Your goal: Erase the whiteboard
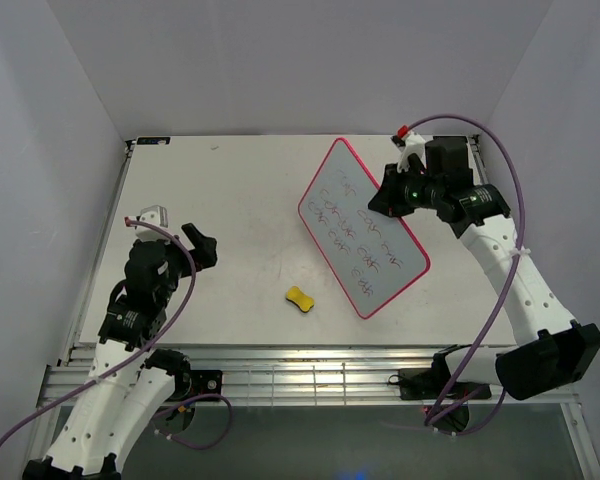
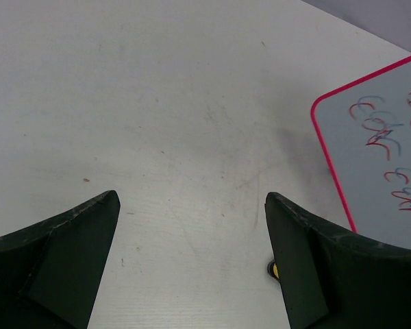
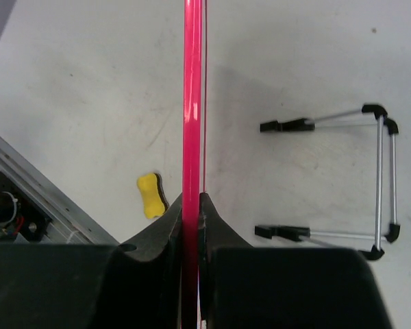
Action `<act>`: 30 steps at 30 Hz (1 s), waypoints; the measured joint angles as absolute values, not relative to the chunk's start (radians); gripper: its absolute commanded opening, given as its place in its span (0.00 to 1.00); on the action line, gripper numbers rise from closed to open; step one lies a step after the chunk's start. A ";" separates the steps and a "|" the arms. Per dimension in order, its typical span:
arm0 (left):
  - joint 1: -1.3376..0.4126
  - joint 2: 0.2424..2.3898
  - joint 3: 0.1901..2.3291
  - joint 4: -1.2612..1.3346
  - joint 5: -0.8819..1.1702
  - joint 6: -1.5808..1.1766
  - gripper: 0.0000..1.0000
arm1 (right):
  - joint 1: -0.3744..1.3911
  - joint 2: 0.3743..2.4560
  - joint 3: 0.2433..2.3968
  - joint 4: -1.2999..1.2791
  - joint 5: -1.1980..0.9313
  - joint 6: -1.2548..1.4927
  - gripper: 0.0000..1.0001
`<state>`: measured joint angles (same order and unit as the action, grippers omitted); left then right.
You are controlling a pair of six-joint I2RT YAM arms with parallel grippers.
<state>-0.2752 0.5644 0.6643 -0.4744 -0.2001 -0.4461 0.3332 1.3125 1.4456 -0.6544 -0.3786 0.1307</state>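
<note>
Now propping scribbled whiteboard (image 1: 363, 228) in clamped right claw (image 3: 192, 204); next, presumably, fetching yellow sponge (image 1: 300, 298) with gaping, empty left claw (image 2: 192, 199).

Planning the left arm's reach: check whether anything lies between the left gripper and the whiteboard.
Nothing on the direct line: only bare table between the open left gripper and the pink edge of the whiteboard. The yellow sponge lies beside that path, nearer the arms. The right gripper grips the board's far edge.
</note>
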 measured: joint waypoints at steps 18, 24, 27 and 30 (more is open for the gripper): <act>-0.844 1.230 0.838 -0.662 -0.327 -1.104 0.98 | 0.361 1.021 1.145 -0.662 -0.290 0.088 0.08; -1.024 1.548 1.101 -0.902 -0.481 -1.413 0.98 | 0.361 0.976 1.121 -0.683 -0.268 0.059 0.08; -1.066 1.695 1.199 -1.019 -0.484 -1.534 0.91 | 0.361 0.957 1.111 -0.682 -0.276 0.048 0.08; -1.092 1.783 1.239 -1.079 -0.484 -1.637 0.84 | 0.361 0.942 1.101 -0.679 -0.293 0.044 0.08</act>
